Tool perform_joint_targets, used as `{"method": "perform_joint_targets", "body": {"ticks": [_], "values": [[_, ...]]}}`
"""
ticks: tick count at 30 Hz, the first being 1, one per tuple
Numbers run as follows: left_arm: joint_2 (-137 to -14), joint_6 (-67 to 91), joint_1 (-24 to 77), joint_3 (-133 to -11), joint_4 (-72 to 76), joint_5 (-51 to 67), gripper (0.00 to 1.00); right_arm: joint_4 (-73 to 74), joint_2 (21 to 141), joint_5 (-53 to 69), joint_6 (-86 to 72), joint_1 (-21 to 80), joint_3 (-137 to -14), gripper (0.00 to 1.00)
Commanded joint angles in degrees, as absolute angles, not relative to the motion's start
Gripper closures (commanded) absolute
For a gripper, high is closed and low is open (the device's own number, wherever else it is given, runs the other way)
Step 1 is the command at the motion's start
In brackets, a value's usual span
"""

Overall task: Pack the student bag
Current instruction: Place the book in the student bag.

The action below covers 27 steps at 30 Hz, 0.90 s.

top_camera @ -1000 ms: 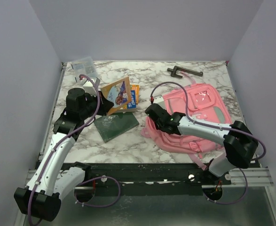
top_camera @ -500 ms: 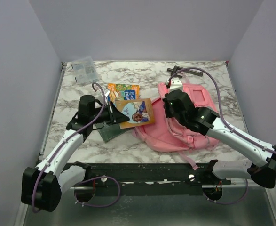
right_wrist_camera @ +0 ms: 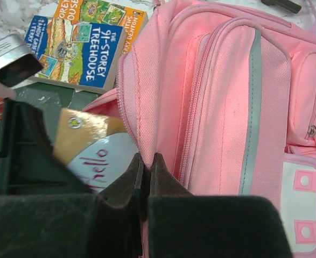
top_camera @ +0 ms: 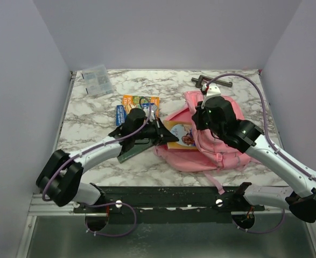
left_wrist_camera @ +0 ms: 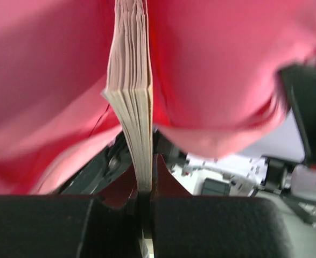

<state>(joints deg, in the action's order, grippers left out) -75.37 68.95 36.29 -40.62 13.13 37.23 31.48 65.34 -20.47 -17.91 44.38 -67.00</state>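
Note:
The student bag (top_camera: 222,150), a pink backpack with grey trim, lies right of centre with its mouth facing left. My right gripper (top_camera: 198,124) is shut on the pink fabric edge of that mouth and holds it up; the right wrist view shows the fabric pinched between the jaws (right_wrist_camera: 145,161). An orange book (top_camera: 179,137) with "hello" on its cover (right_wrist_camera: 90,145) is held by my left gripper (top_camera: 164,133), and its far end sits inside the bag's mouth. In the left wrist view the jaws (left_wrist_camera: 144,188) clamp the book's page edges (left_wrist_camera: 131,107), with pink bag fabric (left_wrist_camera: 227,64) all around.
A blue Treehouse book, an orange one under it and a dark green book (top_camera: 135,148) lie left of the bag, under my left arm. A clear plastic packet (top_camera: 97,79) sits at the back left. A black tool (top_camera: 211,81) lies behind the bag.
My left arm has swung right, carrying the orange book from the left of the table into the bag's mouth. My right gripper has moved back and up, lifting the bag's edge.

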Motion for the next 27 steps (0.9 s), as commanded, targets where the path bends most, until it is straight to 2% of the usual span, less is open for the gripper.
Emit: {"method": "perform_joint_targets", "body": {"ticks": [1, 5, 10, 17, 23, 25, 27], "values": [[-84.79, 79.14, 40.01, -49.56, 20.37, 28.17, 1.0, 27.52, 63.36, -17.51, -18.34, 44.05, -72.48, 1.0], [-92.65, 83.23, 43.67, -52.33, 26.58, 23.44, 1.0, 26.83, 62.81, -17.08, -18.73, 43.79, -72.96, 1.0], [-102.76, 84.46, 48.93, -59.77, 27.32, 16.99, 1.0, 24.16, 61.94, -15.78, -19.61, 43.68, -70.44, 1.0], [-113.74, 82.56, 51.46, -68.76, 28.47, 9.79, 1.0, 24.58, 60.98, -14.82, -20.91, 43.31, -67.61, 1.0], [-115.12, 80.37, 52.08, -68.3, 28.56, 8.88, 0.51, 26.57, 57.4, -18.78, -21.03, 43.24, -64.6, 1.0], [-114.04, 79.7, 52.06, -67.12, 28.5, 9.01, 0.4, 27.33, 56.24, -20.88, -21.08, 43.09, -63.54, 1.0], [-112.4, 79.16, 51.95, -66.1, 27.94, 9.26, 0.34, 28.53, 55.59, -22.77, -21.08, 43.15, -63.24, 1.0]]}}
